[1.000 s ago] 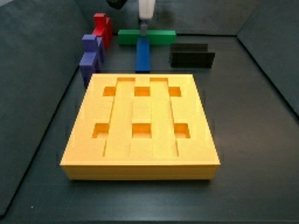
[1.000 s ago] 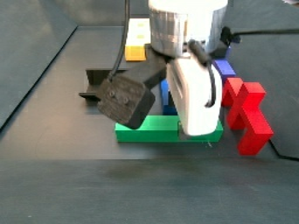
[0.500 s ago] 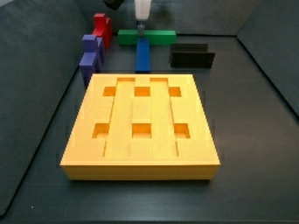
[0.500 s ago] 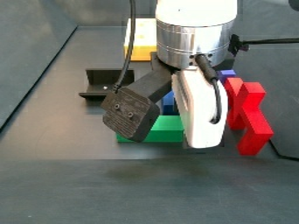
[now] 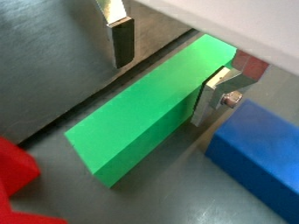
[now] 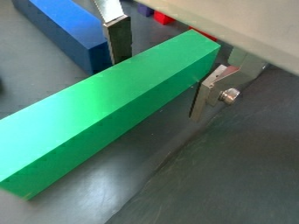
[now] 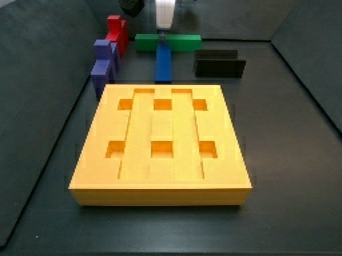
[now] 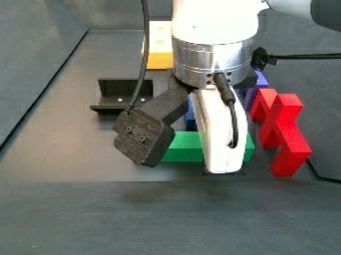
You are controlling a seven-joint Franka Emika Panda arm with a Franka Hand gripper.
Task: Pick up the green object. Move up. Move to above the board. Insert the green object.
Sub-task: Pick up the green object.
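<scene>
We see the green object [image 6: 111, 109] as a long, plain bar of bright, even green with sharp square edges and smooth faces, lying flat on the dark floor. No label, brand or writing shows on it or on anything else in the frames. In both wrist views the gripper [image 6: 158, 63] straddles the bar near one end: one silver finger [image 6: 115, 37] stands on one long side and the other [image 6: 211, 89] on the opposite side, against or just beside the bar's face. The gripper is fully open, so the grasp is not closed.

In a side view the gripper [image 7: 164, 20] sits at the upper centre of the frame, over the green bar, which lies crosswise at the far end. The blue bar [image 7: 162, 60] runs from there toward the board [image 7: 163, 145], which fills the middle of the frame, well apart from the green object. A red piece [image 8: 281, 130] stands at right in a side view, and the fixture [image 8: 123, 97] at left.
</scene>
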